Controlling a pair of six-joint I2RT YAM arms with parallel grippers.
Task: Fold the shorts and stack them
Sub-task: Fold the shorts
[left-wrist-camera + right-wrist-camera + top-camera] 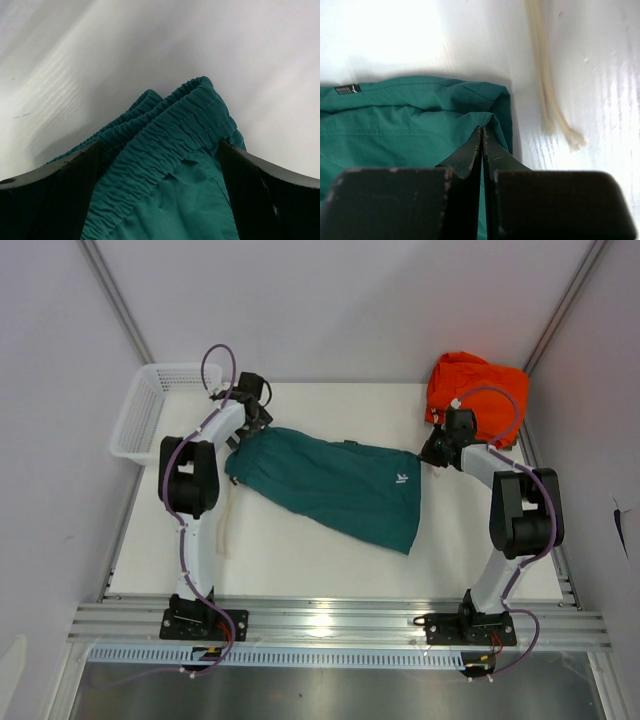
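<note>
On the table (300,565) the shorts (330,485) lie spread, one hem corner beside the orange garment (480,385). They are soft and light (they will likely sag when lifted). The right gripper (482,145), next to that garment, is pinched closed on the hem corner. The left gripper (160,165), farthest from it, gapes around the elastic waistband (175,130), probably the firmest hold.

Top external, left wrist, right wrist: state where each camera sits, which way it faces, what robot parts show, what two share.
Top external: above, behind the bases, looking down on the table; left arm and right arm show.
Left wrist: faces past the open left gripper to the waistband of the shorts.
Right wrist: faces past the right gripper, shut on the shorts' corner.
Shared: all views show the shorts.
</note>
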